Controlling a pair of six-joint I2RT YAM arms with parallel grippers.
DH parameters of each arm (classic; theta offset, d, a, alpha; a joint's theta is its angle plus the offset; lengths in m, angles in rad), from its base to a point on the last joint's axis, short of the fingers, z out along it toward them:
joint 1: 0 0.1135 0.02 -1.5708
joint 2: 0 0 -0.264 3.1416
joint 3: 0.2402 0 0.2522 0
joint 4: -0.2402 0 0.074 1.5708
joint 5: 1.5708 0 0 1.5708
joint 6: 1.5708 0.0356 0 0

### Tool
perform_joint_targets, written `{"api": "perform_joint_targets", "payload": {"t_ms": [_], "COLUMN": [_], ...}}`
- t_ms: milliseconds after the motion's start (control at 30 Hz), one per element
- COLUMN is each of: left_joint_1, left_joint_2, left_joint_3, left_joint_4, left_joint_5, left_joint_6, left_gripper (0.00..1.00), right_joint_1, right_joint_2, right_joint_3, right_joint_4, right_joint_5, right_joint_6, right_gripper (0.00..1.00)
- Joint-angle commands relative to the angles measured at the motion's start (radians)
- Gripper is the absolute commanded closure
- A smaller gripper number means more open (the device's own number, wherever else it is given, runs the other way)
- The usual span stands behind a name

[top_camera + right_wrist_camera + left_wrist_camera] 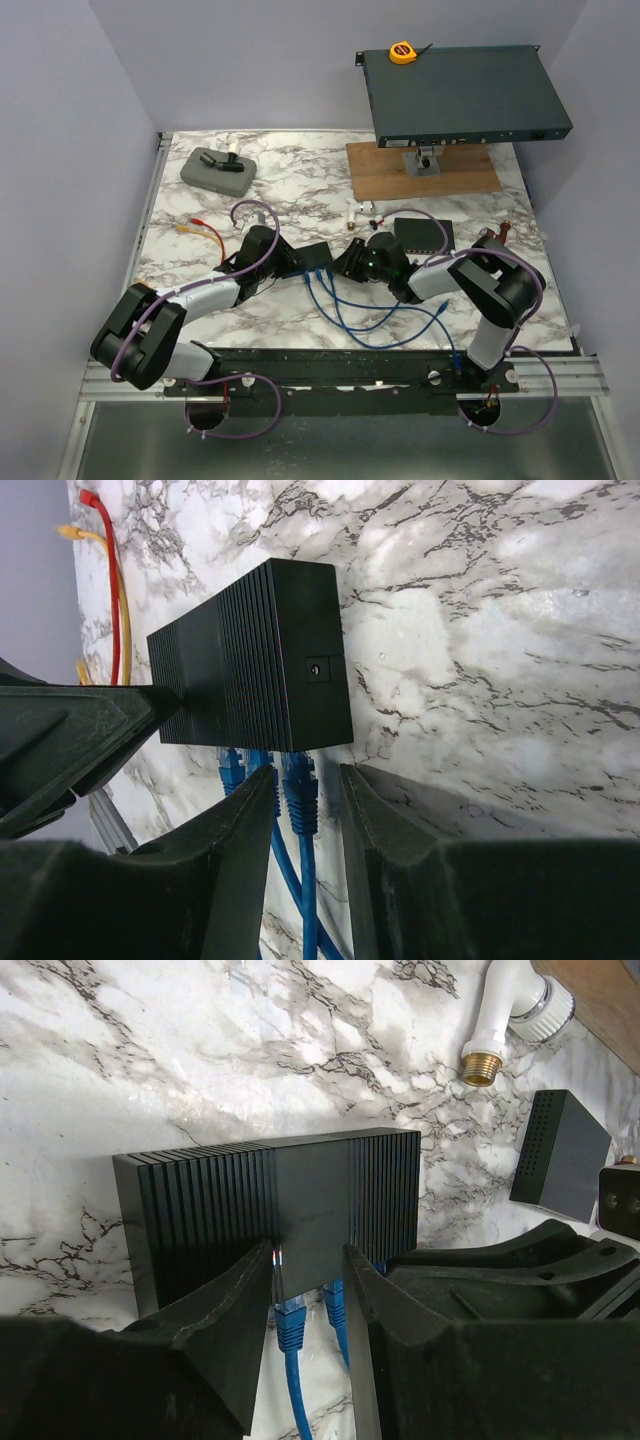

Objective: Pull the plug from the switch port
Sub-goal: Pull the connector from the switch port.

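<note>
A small black switch [318, 254] lies on the marble table between my two grippers. Several blue plugs sit in its near side, and their cables [350, 310] run toward the front edge. My left gripper [293, 262] is open. In the left wrist view its fingertips [255, 1270] reach over the switch [270, 1200] at its near edge, with two blue plugs [289, 1318] in the gap of the gripper [310, 1255]. My right gripper [347, 262] is open. In the right wrist view it [308, 778] straddles the end blue plug [302, 790] below the switch [255, 660], with a gap on the right side.
A second black box [422, 233] lies right of the switch. A rack unit [460, 95] stands on a wooden board [420, 170] at the back, with a yellow tape measure [402, 52] on it. There is a grey case [217, 170], red and yellow cables [205, 232] and a white pipe fitting [505, 1015].
</note>
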Motion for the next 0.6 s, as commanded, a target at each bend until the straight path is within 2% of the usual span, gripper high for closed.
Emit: {"api": "perform_joint_targets", "payload": {"t_ms": [0, 300, 567], "left_joint_1": [-0.006, -0.006, -0.006], "left_joint_2": [0.026, 0.039, 0.051], "left_joint_3": [-0.032, -0.040, -0.051], "left_joint_4": [-0.002, 0.013, 0.030], "left_joint_5": [-0.006, 0.005, 0.016], "left_joint_6": [0.002, 0.005, 0.004], "left_gripper": [0.66, 0.66, 0.67], "right_joint_1": [-0.008, -0.015, -0.035], "right_joint_2": [0.040, 0.069, 0.082], "right_joint_3": [0.023, 0.042, 0.030], "right_joint_4": [0.009, 0.006, 0.041], "right_joint_5": [-0.024, -0.035, -0.055], "right_joint_6": [0.006, 0.020, 0.028], "right_gripper": [0.65, 0.70, 0.78]}}
